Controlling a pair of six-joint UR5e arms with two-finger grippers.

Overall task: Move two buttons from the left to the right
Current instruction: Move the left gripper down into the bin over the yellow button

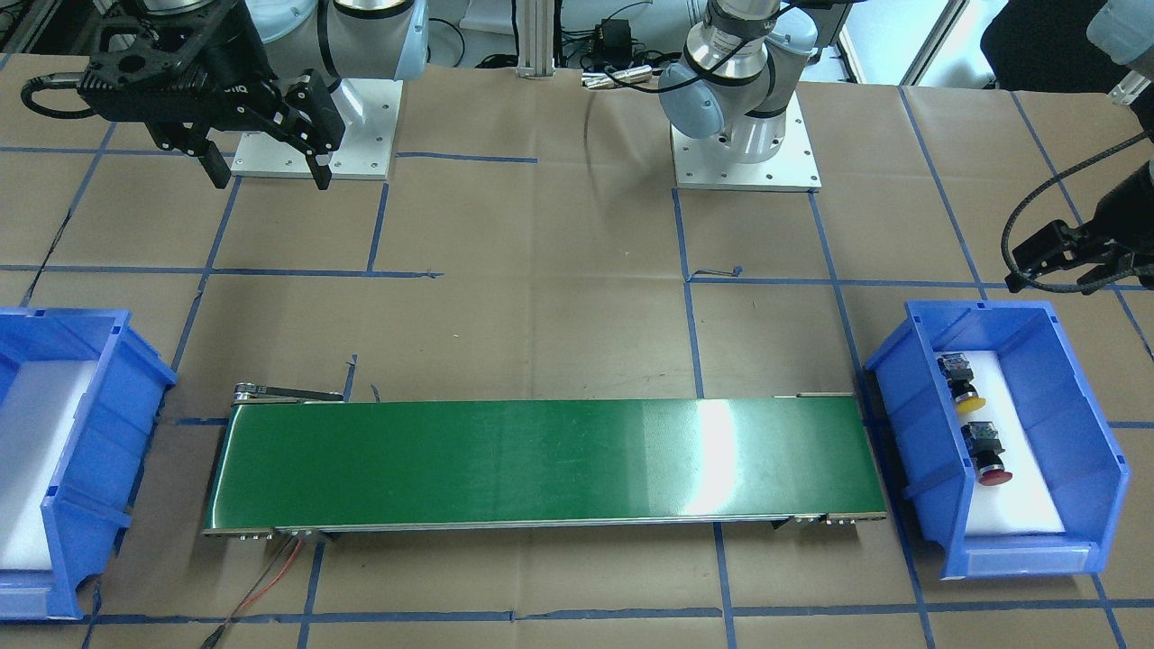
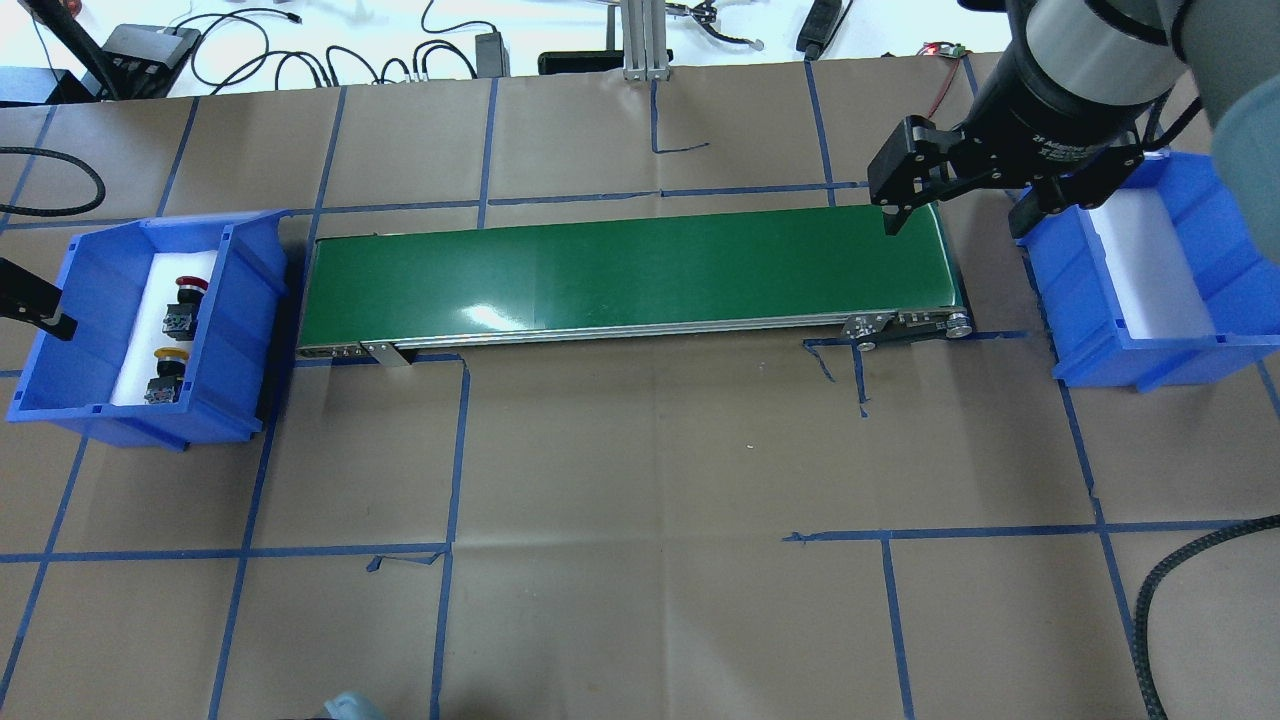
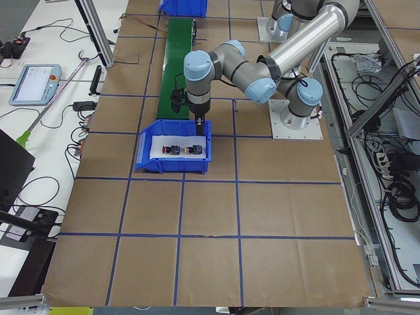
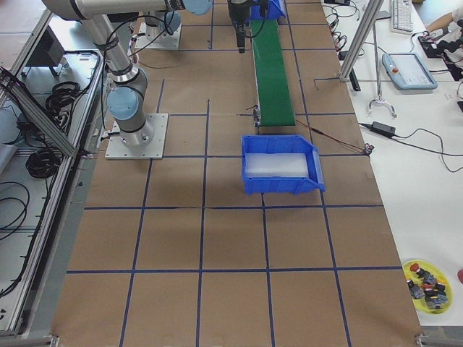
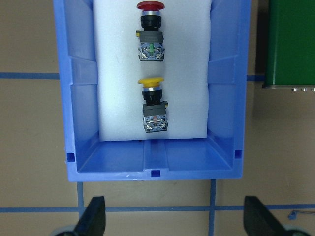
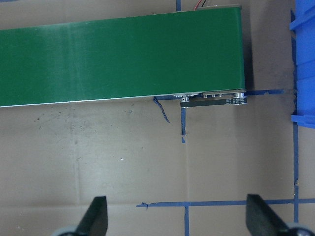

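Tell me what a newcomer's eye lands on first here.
The long green conveyor belt across the middle grabs the eye first. Next comes the blue bin on the robot's left, where a red button and a yellow button lie on white foam. The left claw hangs open by that bin; the right claw hangs open near the belt's other end.

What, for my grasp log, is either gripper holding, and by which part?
Nothing. Left gripper and right gripper are open, empty; yellow button and red button lie in the blue bin.

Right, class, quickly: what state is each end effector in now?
Left end effector: open, holding nothing.
Right end effector: open, holding nothing.
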